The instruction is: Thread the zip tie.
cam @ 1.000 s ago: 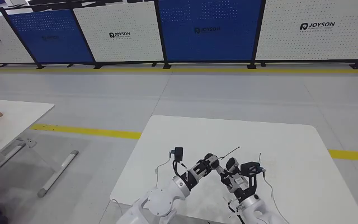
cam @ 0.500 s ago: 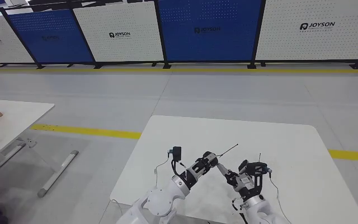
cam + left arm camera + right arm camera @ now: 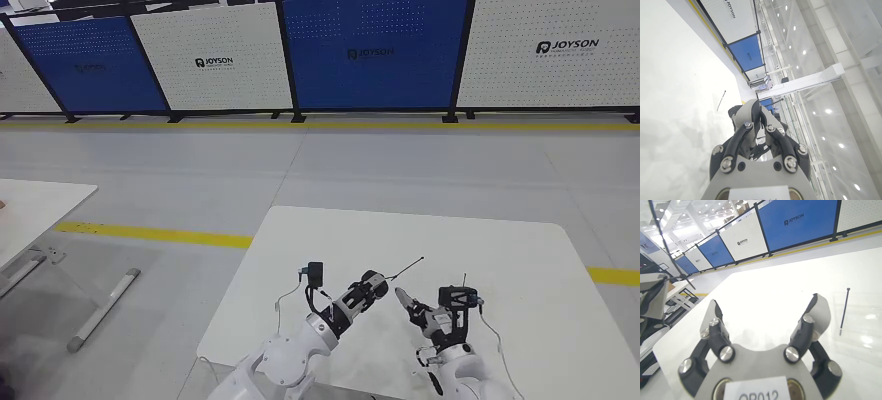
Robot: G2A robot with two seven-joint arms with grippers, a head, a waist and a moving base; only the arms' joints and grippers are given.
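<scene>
The right pincer point(image 3: 764, 300) has its fingers spread wide, and ahead of it, toward 12 o'clock, runs the broad white table point(image 3: 450, 235). Near its 10 o'clock, the left pincer point(image 3: 380, 285) and its held zip tie point(image 3: 407, 269) bar passage. A loose zip tie point(image 3: 845, 310) lies on the table between 2 and 3 o'clock.

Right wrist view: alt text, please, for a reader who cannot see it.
The right end effector hangs open above a white table, holding nothing. A loose zip tie lies on the table nearby, and the left end effector pinches a second zip tie.
</scene>
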